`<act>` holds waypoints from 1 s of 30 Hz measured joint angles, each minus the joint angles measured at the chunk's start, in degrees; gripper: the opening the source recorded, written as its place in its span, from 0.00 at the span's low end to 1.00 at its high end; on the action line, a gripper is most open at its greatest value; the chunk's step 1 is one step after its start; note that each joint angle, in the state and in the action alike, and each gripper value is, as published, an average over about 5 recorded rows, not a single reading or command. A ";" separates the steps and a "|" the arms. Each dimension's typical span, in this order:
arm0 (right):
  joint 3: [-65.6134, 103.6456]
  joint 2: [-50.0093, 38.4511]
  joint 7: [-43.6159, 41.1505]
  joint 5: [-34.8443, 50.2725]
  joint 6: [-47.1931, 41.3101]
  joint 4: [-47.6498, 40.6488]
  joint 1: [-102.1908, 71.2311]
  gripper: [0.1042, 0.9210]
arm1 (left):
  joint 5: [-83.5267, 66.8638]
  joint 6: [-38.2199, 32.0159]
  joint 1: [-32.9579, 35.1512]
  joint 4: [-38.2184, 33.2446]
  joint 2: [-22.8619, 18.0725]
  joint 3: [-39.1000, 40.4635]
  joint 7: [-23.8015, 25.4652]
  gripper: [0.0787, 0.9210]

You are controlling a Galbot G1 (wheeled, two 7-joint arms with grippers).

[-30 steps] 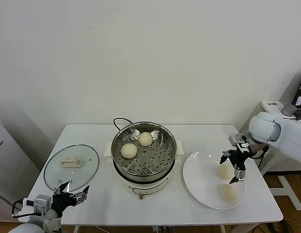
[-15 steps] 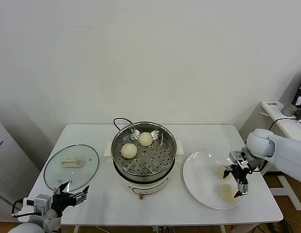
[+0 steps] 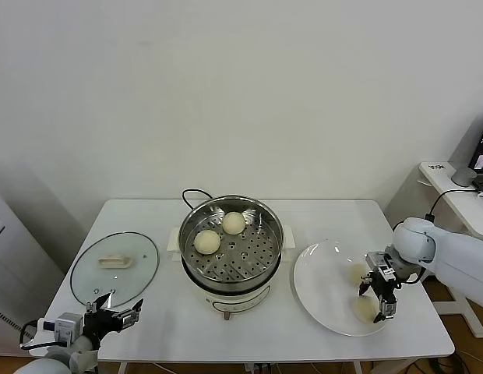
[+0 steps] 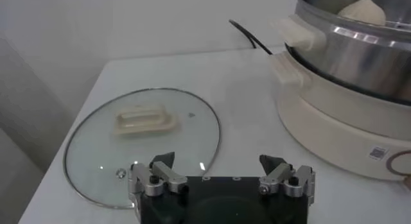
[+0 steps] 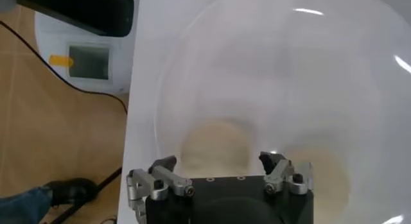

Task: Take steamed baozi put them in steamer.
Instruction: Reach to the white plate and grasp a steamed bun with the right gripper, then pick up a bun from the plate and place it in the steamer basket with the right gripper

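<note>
Left gripper of mine hangs with its fingers spread wide and nothing in them at the table's front-left corner, just beside the glass lid. At the table's middle the steamer has two steamed baozi on its perforated floor. Near the right edge, my right gripper is down on the white plate, jaws apart around one of its two baozi, though I cannot tell whether they grip it.

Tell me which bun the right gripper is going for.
The plate's near-edge bun; the right gripper is directly over it, the other plate bun sits behind.
</note>
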 measured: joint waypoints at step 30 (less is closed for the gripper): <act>-4.87 2.90 -1.64 8.37 3.15 2.28 20.86 0.48 | 0.35 0.41 -0.89 -0.19 0.17 0.72 -0.30 0.88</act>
